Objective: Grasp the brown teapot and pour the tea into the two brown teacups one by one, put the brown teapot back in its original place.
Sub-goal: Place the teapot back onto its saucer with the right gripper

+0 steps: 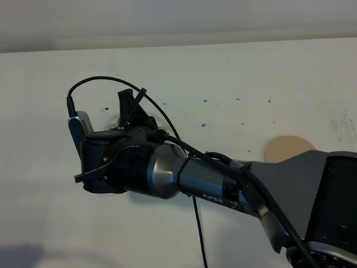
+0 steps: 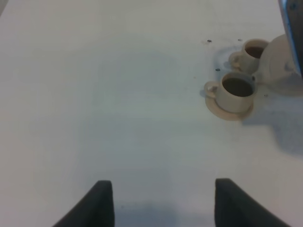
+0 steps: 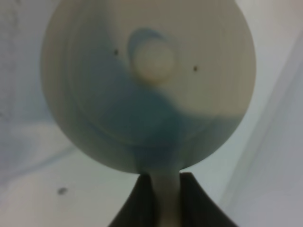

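two brown teacups (image 2: 236, 90) (image 2: 251, 53) on saucers, close together on the white surface (image 2: 118, 94). right claw (image 3: 163, 201) clamped on brown teapot (image 3: 147, 82) handle beside them. left claw (image 2: 161, 203) spread wide, empty.

Only one legible marking: "PiPER", in small white letters along the dark lower sleeve of the right arm (image 1: 223, 190), just past the silver joint section, seen from the high camera. Slightly soft but readable. Nothing else readable anywhere: no lettering, numbers or signs in either wrist view.
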### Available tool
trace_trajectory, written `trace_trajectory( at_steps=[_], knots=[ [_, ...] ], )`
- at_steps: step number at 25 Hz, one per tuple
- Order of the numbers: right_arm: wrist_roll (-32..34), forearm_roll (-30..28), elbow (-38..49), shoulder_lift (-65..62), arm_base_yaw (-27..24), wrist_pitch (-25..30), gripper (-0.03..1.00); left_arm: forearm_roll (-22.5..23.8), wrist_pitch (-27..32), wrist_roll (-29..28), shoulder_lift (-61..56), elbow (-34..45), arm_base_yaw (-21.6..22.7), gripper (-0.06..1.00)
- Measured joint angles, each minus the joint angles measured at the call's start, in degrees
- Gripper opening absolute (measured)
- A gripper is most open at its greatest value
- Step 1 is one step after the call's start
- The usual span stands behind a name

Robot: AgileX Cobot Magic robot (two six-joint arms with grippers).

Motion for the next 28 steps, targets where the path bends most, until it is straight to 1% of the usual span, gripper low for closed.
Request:
trace_trajectory(
  at_steps=[5, 8, 10, 13, 16, 19, 23, 28],
  knots=[
    [2.4, 2.6, 0.0, -1.5, 0.0, 0.0, 0.12, 0.0, 0.0, 0.0, 0.0, 0.0, 0.0, 0.47],
    [4.8, 5.3, 0.0, -3.4, -0.1, 0.5, 0.12, 0.0, 0.0, 0.0, 0.0, 0.0, 0.0, 0.47],
    [6.8, 9.0, 0.0, -4.7, -0.8, 0.5, 0.12, 0.0, 0.0, 0.0, 0.0, 0.0, 0.0, 0.47],
    [7.5, 18.4, -0.1, -6.0, -3.3, 0.5, 0.12, 0.0, 0.0, 0.0, 0.0, 0.0, 0.0, 0.47],
    [7.4, 26.4, -0.1, -6.1, -6.1, 0.4, 0.12, 0.0, 0.0, 0.0, 0.0, 0.0, 0.0, 0.47],
    [6.6, 31.8, -0.1, -6.1, -7.5, -0.6, 0.12, 0.0, 0.0, 0.0, 0.0, 0.0, 0.0, 0.47],
    [6.5, 34.8, 0.0, -6.1, -8.2, -1.8, 0.12, 0.0, 0.0, 0.0, 0.0, 0.0, 0.0, 0.47],
    [6.6, 35.8, 3.6, -6.1, -9.2, -3.9, 0.12, 0.0, 0.0, 0.0, 0.0, 0.0, 0.0, 0.47]
  ],
)
